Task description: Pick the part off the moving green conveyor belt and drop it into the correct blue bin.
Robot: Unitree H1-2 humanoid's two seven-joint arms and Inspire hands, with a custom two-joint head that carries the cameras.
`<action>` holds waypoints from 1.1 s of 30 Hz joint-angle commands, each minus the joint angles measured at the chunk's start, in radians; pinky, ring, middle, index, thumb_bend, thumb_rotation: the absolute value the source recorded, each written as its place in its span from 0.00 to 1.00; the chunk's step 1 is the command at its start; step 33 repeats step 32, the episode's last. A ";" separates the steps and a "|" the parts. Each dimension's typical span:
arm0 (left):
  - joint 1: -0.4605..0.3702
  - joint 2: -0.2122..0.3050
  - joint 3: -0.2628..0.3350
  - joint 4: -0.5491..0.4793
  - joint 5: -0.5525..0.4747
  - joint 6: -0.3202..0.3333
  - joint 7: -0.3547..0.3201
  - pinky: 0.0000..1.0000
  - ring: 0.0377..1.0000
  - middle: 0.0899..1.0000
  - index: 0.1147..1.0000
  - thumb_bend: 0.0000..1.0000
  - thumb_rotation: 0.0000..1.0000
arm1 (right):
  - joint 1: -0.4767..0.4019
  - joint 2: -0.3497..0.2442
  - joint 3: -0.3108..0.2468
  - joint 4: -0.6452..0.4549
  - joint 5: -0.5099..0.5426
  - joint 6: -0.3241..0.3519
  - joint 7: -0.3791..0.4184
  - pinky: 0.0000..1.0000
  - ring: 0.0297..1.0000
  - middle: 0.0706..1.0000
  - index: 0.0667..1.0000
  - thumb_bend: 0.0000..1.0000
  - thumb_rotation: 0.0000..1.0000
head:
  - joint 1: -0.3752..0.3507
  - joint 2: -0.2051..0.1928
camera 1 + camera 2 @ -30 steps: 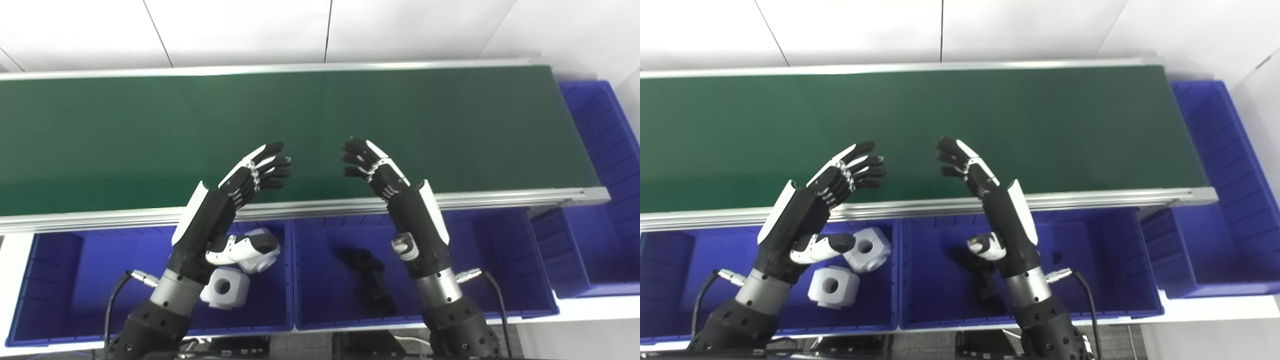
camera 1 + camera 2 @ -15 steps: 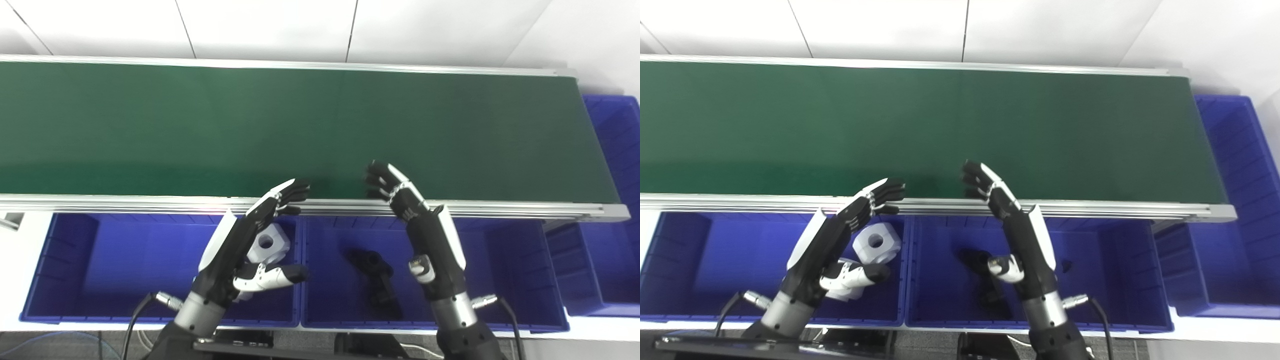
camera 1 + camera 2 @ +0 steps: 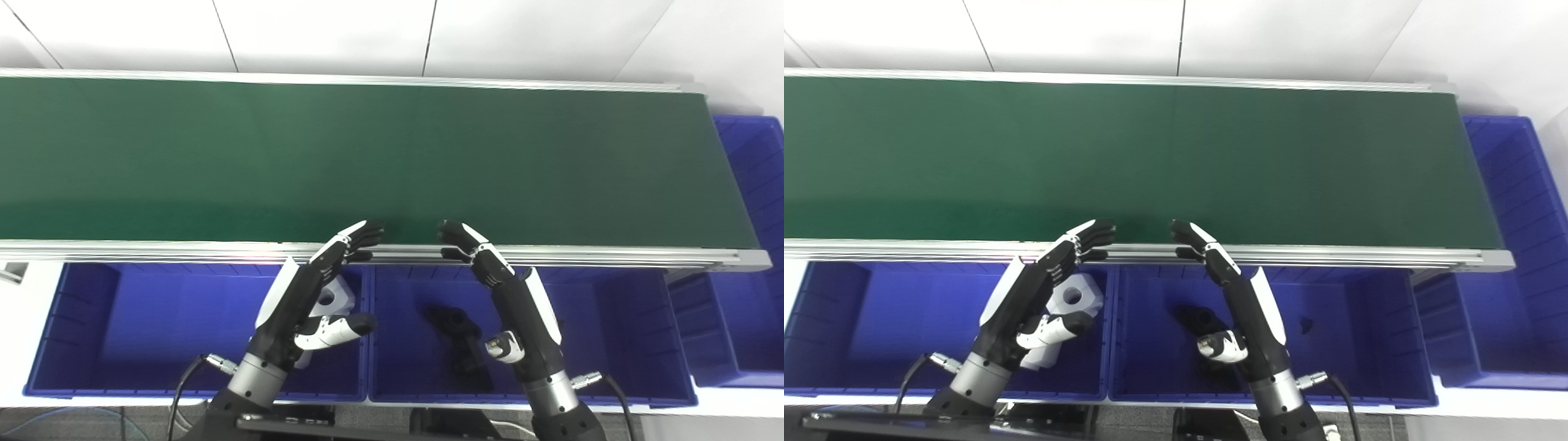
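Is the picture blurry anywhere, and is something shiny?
Left eye view: sharp overall; the black part melts into dark shadow in its blue bin. Right eye view: the conveyor rail gleams pale, and the green belt looks matte, without glare.

My left hand [image 3: 1029, 297] and right hand [image 3: 1240, 300], fingers spread, holding nothing, tips at green conveyor belt [image 3: 1151, 159] near edge. White parts [image 3: 1072, 297] in left blue bin [image 3: 833, 331]; black part [image 3: 1197, 321] in middle bin [image 3: 1366, 343].

1 green conveyor belt [image 3: 367, 153], 3 blue bins [image 3: 122, 318], 2 white parts [image 3: 1075, 297], 1 black part [image 3: 459, 343], 2 hands [image 3: 306, 294].
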 commanded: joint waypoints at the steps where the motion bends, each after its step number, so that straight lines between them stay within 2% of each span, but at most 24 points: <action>1: 0.012 0.006 0.000 -0.010 -0.016 -0.052 0.013 0.81 0.85 0.85 0.84 0.84 0.78 | -0.004 0.001 0.011 -0.013 -0.001 -0.059 -0.011 0.78 0.85 0.87 0.86 0.91 0.96 | -0.004 -0.008; 9: 0.012 0.014 0.001 0.009 -0.009 -0.079 0.015 0.80 0.85 0.85 0.84 0.83 0.78 | -0.014 -0.006 0.042 0.013 -0.013 -0.060 -0.058 0.78 0.84 0.86 0.86 0.92 0.97 | -0.008 -0.028; 16: 0.016 0.003 0.013 0.013 0.011 -0.075 0.036 0.78 0.83 0.85 0.84 0.84 0.85 | -0.034 -0.021 0.066 0.039 -0.027 -0.060 -0.103 0.79 0.85 0.87 0.87 0.92 0.97 | 0.002 -0.035; 24: 0.008 -0.004 0.009 0.036 0.007 -0.086 0.039 0.79 0.84 0.85 0.84 0.87 0.91 | -0.029 -0.008 0.043 0.066 -0.016 -0.059 -0.115 0.79 0.85 0.87 0.88 0.97 1.00 | 0.004 -0.038; 33: 0.001 -0.005 0.007 0.042 -0.001 -0.086 0.035 0.80 0.84 0.85 0.84 0.88 0.91 | -0.034 -0.001 0.029 0.075 -0.019 -0.058 -0.105 0.78 0.85 0.87 0.87 0.99 1.00 | 0.006 -0.035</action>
